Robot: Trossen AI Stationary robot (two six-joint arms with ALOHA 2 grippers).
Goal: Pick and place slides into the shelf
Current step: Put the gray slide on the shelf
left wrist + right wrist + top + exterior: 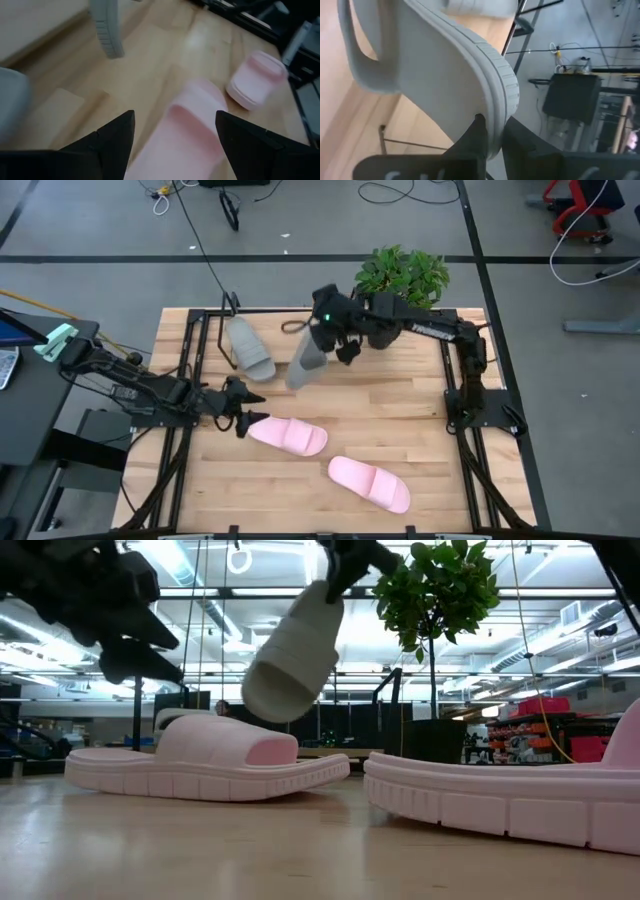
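Observation:
My right gripper [327, 340] is over the table's far middle, shut on a grey slide [305, 365] that also shows hanging in the low view [295, 650]. The second grey slide [248, 348] lies sole-down by the shelf's black frame [205, 340] at the far left. Two pink slides lie sole-down on the table, one [288, 435] left of centre and one [370, 483] nearer the near edge. My left gripper [245, 418] is open, its fingers standing apart just above that first pink slide's [185, 135] end without touching it. My right gripper pinches the grey slide's sole at its heel-end rim [495, 120], one finger on the footbed side and one on the underside. It comes from above. The slide is lifted clear and hangs tilted below the fingers, with the strap end [270, 690] lowest.
A green plant in a black pot [403, 275] stands at the table's far edge, just behind the right arm. Black frame rails run along the table's left and right sides. Bare wooden board [400, 410] lies between the pink slides and the right arm's base.

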